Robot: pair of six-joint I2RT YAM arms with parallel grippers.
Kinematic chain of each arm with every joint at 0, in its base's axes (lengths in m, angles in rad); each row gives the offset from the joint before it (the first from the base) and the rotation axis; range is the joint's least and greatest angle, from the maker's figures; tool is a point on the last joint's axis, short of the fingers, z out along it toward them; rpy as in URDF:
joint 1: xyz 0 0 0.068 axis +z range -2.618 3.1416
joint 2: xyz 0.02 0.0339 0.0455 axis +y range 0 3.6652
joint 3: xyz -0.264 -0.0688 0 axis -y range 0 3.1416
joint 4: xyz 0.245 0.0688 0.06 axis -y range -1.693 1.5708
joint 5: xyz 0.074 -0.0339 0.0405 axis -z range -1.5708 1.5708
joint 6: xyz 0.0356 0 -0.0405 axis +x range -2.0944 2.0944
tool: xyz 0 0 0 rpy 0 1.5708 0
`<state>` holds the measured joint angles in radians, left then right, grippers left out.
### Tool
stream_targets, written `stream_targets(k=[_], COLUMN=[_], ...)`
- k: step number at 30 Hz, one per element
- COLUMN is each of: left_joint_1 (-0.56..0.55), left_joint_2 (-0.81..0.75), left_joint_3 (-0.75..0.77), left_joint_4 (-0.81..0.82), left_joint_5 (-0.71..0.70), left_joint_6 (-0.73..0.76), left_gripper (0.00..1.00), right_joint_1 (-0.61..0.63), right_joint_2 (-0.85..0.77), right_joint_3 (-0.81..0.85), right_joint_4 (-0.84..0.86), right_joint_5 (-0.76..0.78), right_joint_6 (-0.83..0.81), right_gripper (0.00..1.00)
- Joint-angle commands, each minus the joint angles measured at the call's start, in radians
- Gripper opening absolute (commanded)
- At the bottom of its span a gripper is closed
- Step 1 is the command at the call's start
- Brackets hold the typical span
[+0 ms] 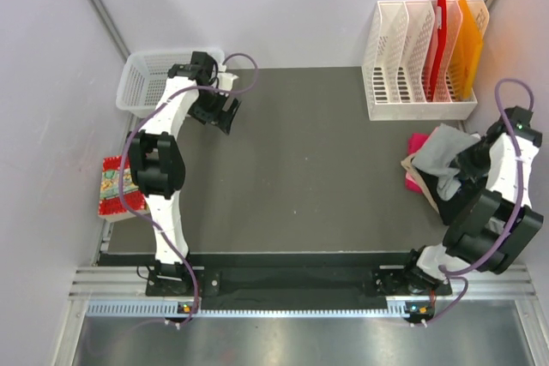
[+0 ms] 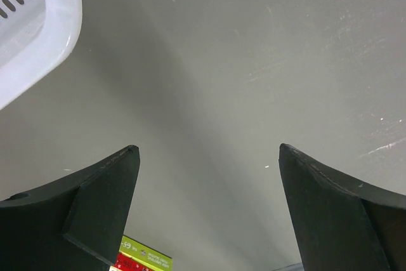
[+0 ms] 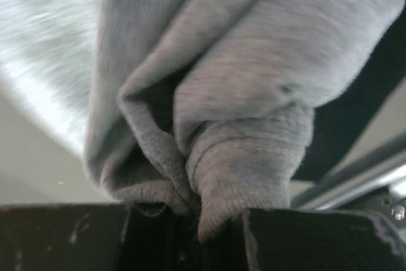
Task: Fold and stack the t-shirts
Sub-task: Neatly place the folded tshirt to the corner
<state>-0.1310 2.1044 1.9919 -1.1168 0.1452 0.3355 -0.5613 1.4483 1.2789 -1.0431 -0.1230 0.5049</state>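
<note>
My right pincer (image 3: 212,220) is pressed together on a bunched fold of the light grey t-shirt (image 3: 254,80). In the right wrist view the cloth is squeezed into a tight knot between my two dark fingers (image 3: 63,239). It rises away from them in thick rolls that fill most of that view.

From above, the shirt sits at about 3 o'clock on the desk (image 1: 300,169), right at its edge. It is gathered up around my right arm rather than lying flat. Touching it on the 9 o'clock side is a pink t-shirt (image 1: 418,142). A tan edge of cloth (image 1: 412,176) shows just beside the pink one, toward 6 o'clock. I cannot tell whether more shirts lie under the grey one, since my arm covers that spot.

My left pincer (image 2: 208,150) is spread wide and holds nothing. It hangs over the desk at about 10 o'clock, with its tips pointing down at bare grey surface, well apart from the shirts. The white basket (image 1: 146,79) stands just beside it in the 11 o'clock corner. In the left wrist view the basket's rounded, slotted rim cuts across the upper left.

A white file rack (image 1: 390,57) stands at 1 o'clock, with a red folder (image 1: 440,32) and an orange folder (image 1: 467,36) upright in its right-hand compartments. On the desk, at its 9 o'clock edge, lies a red and green patterned box (image 1: 116,186).
</note>
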Motion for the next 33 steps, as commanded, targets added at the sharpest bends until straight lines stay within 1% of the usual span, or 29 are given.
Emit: stream_targets(k=[1, 2, 3, 4, 5, 6, 8, 9, 12, 14, 15, 16, 18, 21, 23, 25, 29, 33], left_joint_1=[0.007, 0.008, 0.008, 0.008, 0.008, 0.008, 0.008, 0.008, 0.008, 0.008, 0.008, 0.008, 0.008, 0.008, 0.008, 0.008, 0.008, 0.008], left_joint_2=[-0.047, -0.047, -0.046, -0.044, -0.044, -0.044, -0.046, -0.046, -0.047, -0.049, -0.049, -0.050, -0.050, -0.052, -0.053, -0.052, -0.058, -0.081], left_joint_3=[-0.008, -0.010, -0.010, -0.015, -0.015, -0.016, -0.019, -0.019, -0.022, -0.022, -0.022, -0.019, -0.018, -0.010, -0.008, -0.005, -0.008, -0.036], left_joint_4=[0.037, 0.037, 0.038, 0.038, 0.040, 0.038, 0.035, 0.032, 0.028, 0.026, 0.025, 0.025, 0.023, 0.023, 0.020, 0.018, 0.012, 0.012], left_joint_5=[0.013, 0.013, 0.011, 0.008, 0.004, 0.004, 0.001, -0.001, -0.004, -0.002, -0.004, -0.004, -0.007, -0.010, -0.010, -0.010, -0.016, -0.036], left_joint_6=[0.019, 0.023, 0.023, 0.028, 0.031, 0.033, 0.040, 0.040, 0.042, 0.042, 0.042, 0.043, 0.045, 0.045, 0.045, 0.043, 0.040, 0.040], left_gripper=[0.95, 0.95, 0.95, 0.95, 0.95, 0.95, 0.95, 0.95, 0.95, 0.95, 0.95, 0.95, 0.95, 0.95, 0.95, 0.95, 0.95, 0.95], right_joint_1=[-0.014, -0.014, -0.014, -0.014, -0.014, -0.014, -0.012, -0.012, -0.011, 0.006, 0.015, 0.024, 0.060, 0.121, 0.174, 0.195, 0.195, 0.192], right_joint_2=[-0.123, -0.135, -0.147, -0.161, -0.164, -0.167, -0.178, -0.178, -0.200, -0.233, -0.244, -0.258, -0.262, -0.252, -0.233, -0.197, -0.131, -0.034], right_joint_3=[-0.105, -0.140, -0.153, -0.161, -0.164, -0.164, -0.148, -0.138, -0.070, -0.006, 0.013, 0.032, 0.098, 0.168, 0.198, 0.201, 0.156, 0.145], right_joint_4=[-0.025, -0.026, -0.031, -0.037, -0.049, -0.055, -0.089, -0.101, -0.164, -0.205, -0.216, -0.228, -0.268, -0.265, -0.224, -0.190, -0.053, 0.009], right_joint_5=[0.081, 0.088, 0.094, 0.100, 0.112, 0.117, 0.118, 0.149, 0.169, 0.145, 0.134, 0.100, 0.071, 0.028, 0.025, 0.045, 0.066, 0.123], right_joint_6=[0.090, 0.104, 0.116, 0.127, 0.130, 0.132, 0.127, 0.120, 0.109, 0.119, 0.124, 0.133, 0.142, 0.194, 0.233, 0.242, 0.247, 0.248], right_gripper=[0.07, 0.17, 0.40, 0.49, 0.57, 0.68, 0.77, 0.81, 0.87, 0.90, 0.94, 0.95, 0.98, 0.98, 0.98, 0.99, 0.99, 1.00])
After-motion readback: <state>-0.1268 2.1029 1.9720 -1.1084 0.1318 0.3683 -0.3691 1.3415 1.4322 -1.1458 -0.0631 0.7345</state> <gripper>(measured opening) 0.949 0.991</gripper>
